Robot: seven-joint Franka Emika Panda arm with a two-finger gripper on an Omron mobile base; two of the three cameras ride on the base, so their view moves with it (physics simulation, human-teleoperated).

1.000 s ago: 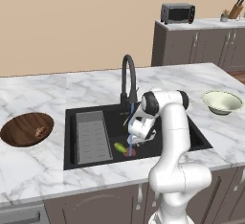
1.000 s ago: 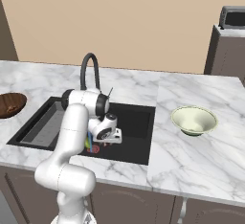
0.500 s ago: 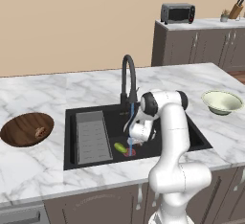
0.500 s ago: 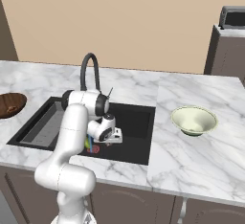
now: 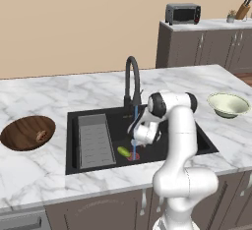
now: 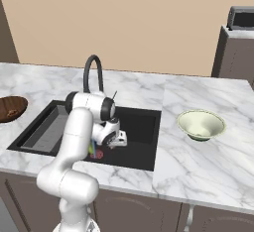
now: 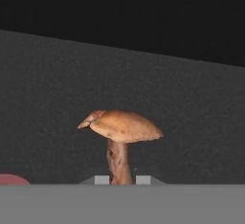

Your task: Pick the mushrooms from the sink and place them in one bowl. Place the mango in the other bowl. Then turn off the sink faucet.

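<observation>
My gripper point(image 7: 122, 180) is low in the black sink point(image 5: 197, 138), shut on the stem of a reddish-brown mushroom point(image 7: 122, 127) that stands upright between its tips. In the left base view the gripper point(image 5: 134, 150) hangs just above the red drain point(image 5: 134, 157), with the yellow-green mango point(image 5: 123, 151) lying just left of it. Another mushroom point(image 5: 42, 135) lies in the dark wooden bowl point(image 5: 19, 134) on the left counter. The pale cream-green bowl point(image 5: 228, 104) stands right of the sink. Water runs from the black gooseneck faucet point(image 5: 132, 76).
A grey ribbed tray point(image 5: 93, 140) fills the sink's left part. A toaster oven point(image 5: 182, 14) and a knife block point(image 5: 242, 10) stand on the far counter at the back right. The faucet's arch rises close behind my arm.
The jaws have closed on the mushroom's stem. The arm has hardly moved.
</observation>
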